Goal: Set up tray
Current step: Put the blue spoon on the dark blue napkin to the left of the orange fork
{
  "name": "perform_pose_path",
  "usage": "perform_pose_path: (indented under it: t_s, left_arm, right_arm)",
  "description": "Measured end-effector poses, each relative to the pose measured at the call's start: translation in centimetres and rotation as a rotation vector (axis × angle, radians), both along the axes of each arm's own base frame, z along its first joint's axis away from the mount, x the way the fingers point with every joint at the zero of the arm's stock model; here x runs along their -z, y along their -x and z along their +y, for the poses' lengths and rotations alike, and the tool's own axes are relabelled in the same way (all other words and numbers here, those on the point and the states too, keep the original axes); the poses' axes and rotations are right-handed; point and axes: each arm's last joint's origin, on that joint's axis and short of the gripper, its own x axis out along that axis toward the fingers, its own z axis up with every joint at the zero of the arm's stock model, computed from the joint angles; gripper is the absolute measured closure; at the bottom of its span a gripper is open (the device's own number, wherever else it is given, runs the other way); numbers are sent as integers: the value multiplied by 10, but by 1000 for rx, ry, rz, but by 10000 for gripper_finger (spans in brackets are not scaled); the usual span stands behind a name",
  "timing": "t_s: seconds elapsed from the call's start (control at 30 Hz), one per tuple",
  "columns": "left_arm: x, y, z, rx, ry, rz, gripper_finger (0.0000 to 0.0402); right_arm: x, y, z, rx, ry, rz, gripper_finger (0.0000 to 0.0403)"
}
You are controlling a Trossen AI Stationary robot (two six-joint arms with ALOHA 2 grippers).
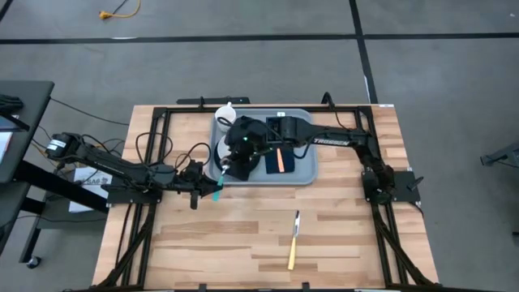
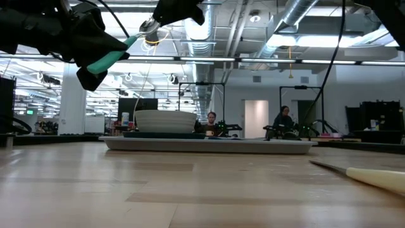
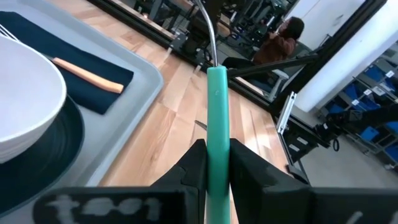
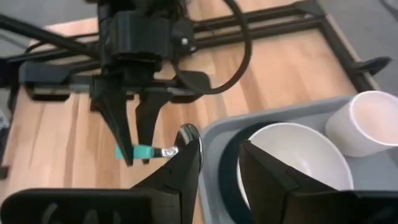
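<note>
1. Wooden tabletop takes up the lower middle of the high view, and the tray point(image 1: 302, 174) sits toward the far edge, middle of the table. On it: a white bowl point(image 1: 227, 150) on a dark plate, a cup point(image 1: 225, 114) and a black napkin point(image 1: 278, 161) with an orange-handled utensil on top. A yellow-handled knife point(image 1: 293, 242) lies alone on the near boards, well apart from the tray. The left gripper point(image 1: 217, 188) hangs just off the tray's near-left corner with a teal-handled spoon point(image 1: 219, 185); the right gripper point(image 1: 231, 165) reaches in over the bowl's edge.

2. Low view now, level across the boards: both arms are up in the air, well above the tray point(image 2: 209, 144), the teal handle point(image 2: 111, 58) angling upward toward the right arm's claw.

3. Left wrist view settles it: the left claw is clenched hard on the teal handle point(image 3: 217, 137), both fingers point(image 3: 194, 174) pressed against it, the metal stem rising beyond.

4. Right wrist view: the right claw's fingers point(image 4: 186, 165) stand parted, holding nothing, with the spoon's bowl point(image 4: 188, 132) right at one tip. It looks like a handover in mid-air. To do it well, the right claw should close squarely on the metal stem before the left lets go, and keep clear of the bowl point(image 4: 292, 155) below.
</note>
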Motion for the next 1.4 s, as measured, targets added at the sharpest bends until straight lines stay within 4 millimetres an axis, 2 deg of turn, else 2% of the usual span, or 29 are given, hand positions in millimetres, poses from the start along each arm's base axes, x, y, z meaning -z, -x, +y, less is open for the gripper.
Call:
perform_pose_path:
  t_s: [0.47,0.57,0.73,1.03,1.23,1.3,1.4]
  left_arm:
    - [-1,0,0,11,-8,-11,371]
    - [-1,0,0,11,-7,-11,371]
    - [-1,0,0,13,-20,-8,372]
    - [3,0,0,10,-28,27,371]
    - [-2,0,0,20,-50,-16,318]
    - [-2,0,-1,59,-66,-23,294]
    - [-3,0,-3,141,-101,-34,260]
  right_arm:
    - [3,-1,6,-78,44,12,299]
    - [13,-9,6,-97,49,15,316]
    - [18,-15,4,-151,-2,-1,390]
    - [24,-17,3,-146,-11,21,399]
    - [29,-13,5,-159,-30,86,402]
    - [33,-10,4,-167,-49,133,402]
    - [27,-1,3,-171,-70,197,402]
